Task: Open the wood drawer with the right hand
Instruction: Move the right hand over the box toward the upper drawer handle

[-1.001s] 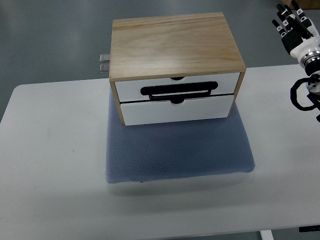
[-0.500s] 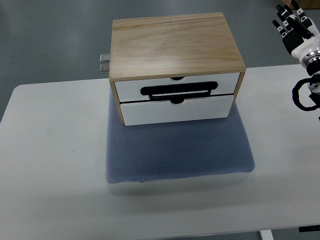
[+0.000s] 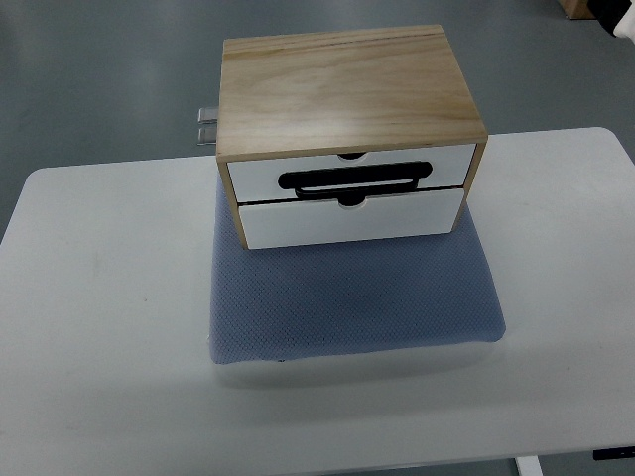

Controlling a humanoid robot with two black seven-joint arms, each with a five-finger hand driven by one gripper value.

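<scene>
Right hand: you had almost none of it in view, only a white sliver [image 3: 625, 22] at the top right corner, well apart from the cabinet; whether it was spread or curled could not be told.
Left hand: nowhere in the picture.
Wood drawer cabinet [image 3: 347, 94]: it stood at the far middle of the table, on the blue mat, drawer fronts facing you.
Upper drawer [image 3: 352, 169]: flush and shut, a flat white panel carrying a long black loop handle [image 3: 355, 179] across its lower part.
Where to take hold: you would likely do best hooking the fingers behind that black bar; the small half-round notches at the top edges of both fronts looked too shallow for a robot finger.
Lower drawer [image 3: 352, 218]: also shut, plain white, smooth.
How it should handle: the box looked stiff and fairly light, so a pull might drag the whole cabinet forward rather than slide the drawer; the textured mat probably gave you some grip against that.
Wood: pale, fine-grained, satin top, square edges.
Blue mat [image 3: 357, 297]: soft, dimpled weave, rounded corners.
Table [image 3: 99, 327]: matte white, smooth, hard.
Metal bracket [image 3: 207, 125]: small grey piece behind the cabinet's left rear.
</scene>
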